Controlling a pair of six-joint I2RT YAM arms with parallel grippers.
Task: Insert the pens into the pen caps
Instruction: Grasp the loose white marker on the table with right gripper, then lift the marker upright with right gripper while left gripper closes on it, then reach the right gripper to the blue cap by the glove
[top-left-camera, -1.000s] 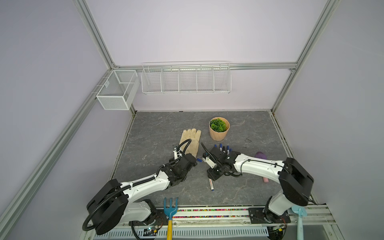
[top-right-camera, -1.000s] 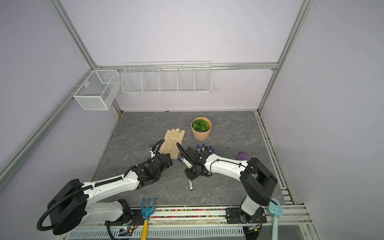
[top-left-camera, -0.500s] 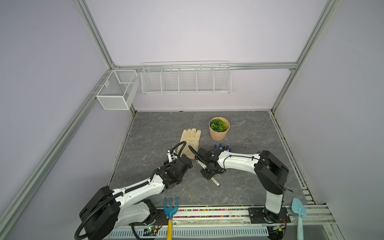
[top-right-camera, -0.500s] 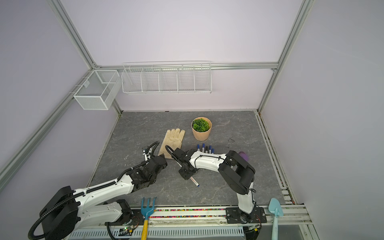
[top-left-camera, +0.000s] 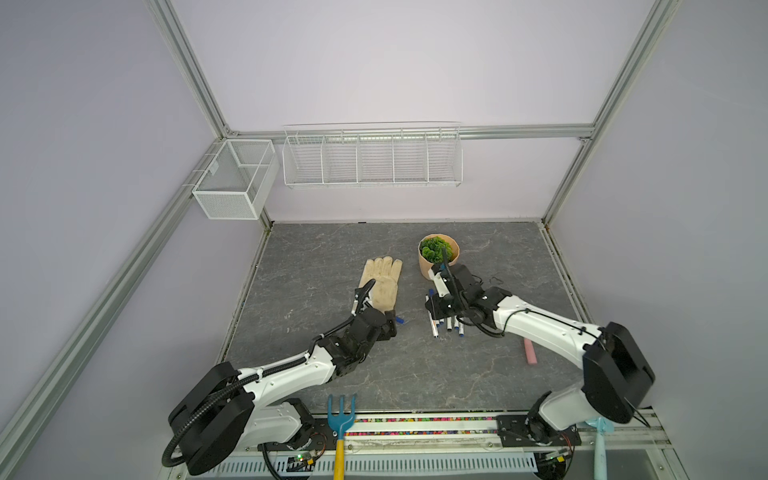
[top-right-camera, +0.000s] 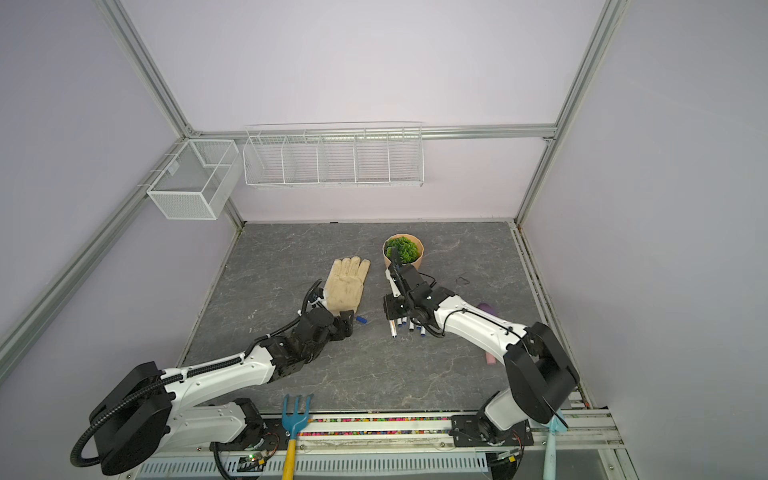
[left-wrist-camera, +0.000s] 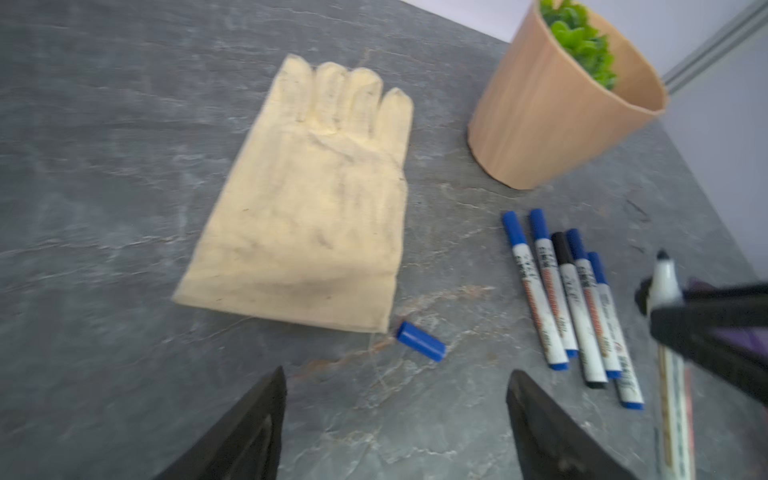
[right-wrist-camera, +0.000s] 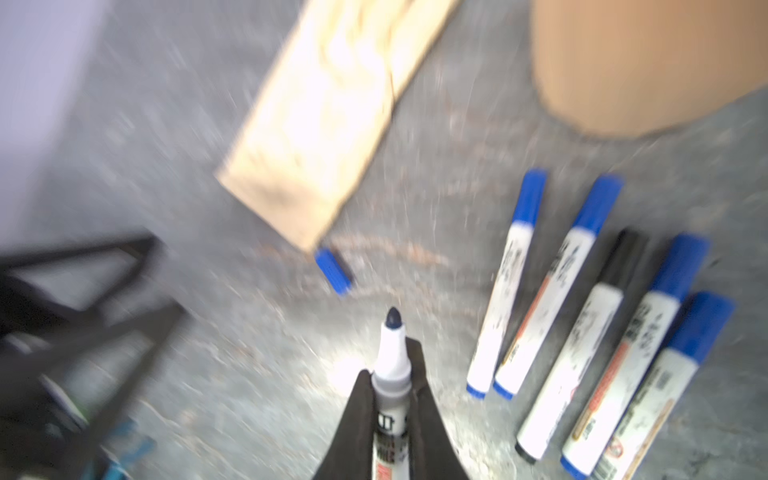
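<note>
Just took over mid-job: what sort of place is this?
Probably an enclosed robot test cell staged with gardening props: aluminium frame posts around plain lilac walls, wire baskets hung on them, and a work glove and potted plant on the grey tabletop.

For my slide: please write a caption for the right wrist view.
Right gripper holds an uncapped white marker pen; a short blue plastic cap lies ahead.

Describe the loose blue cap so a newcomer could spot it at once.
Start at the cream glove lying flat. By the corner of its cuff lies the loose blue cap. Unlike the five capped pens nearby, it sits alone with no pen inside.
</note>
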